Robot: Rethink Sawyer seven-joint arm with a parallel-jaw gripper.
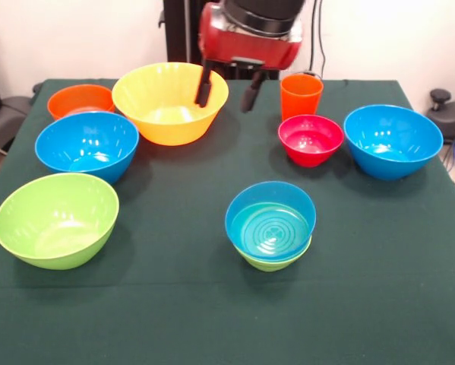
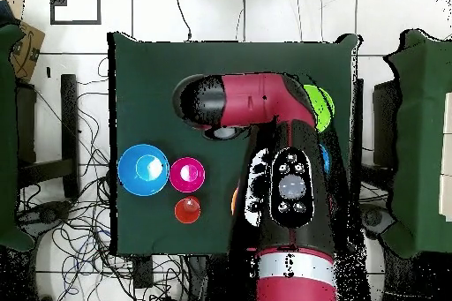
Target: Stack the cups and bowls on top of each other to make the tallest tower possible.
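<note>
So the gripper [image 1: 227,93] hangs with its two fingers spread and nothing between them, high over the open table on the camera's side of the big yellow bowl [image 1: 169,103], both finger tips clear of it. The only stack so far is the small blue bowl [image 1: 270,220] nested in a lime green bowl [image 1: 273,262], sitting well toward the camera from the gripper. My guess is the yellow bowl gets grabbed next by its rim.

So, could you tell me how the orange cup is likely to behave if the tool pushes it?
The orange cup stands upright and taller than wide, so a high push would probably tip it. It looks like glossy, thin plastic, likely light and somewhat slippery. On the cloth-covered table it may drag rather than slide.
</note>
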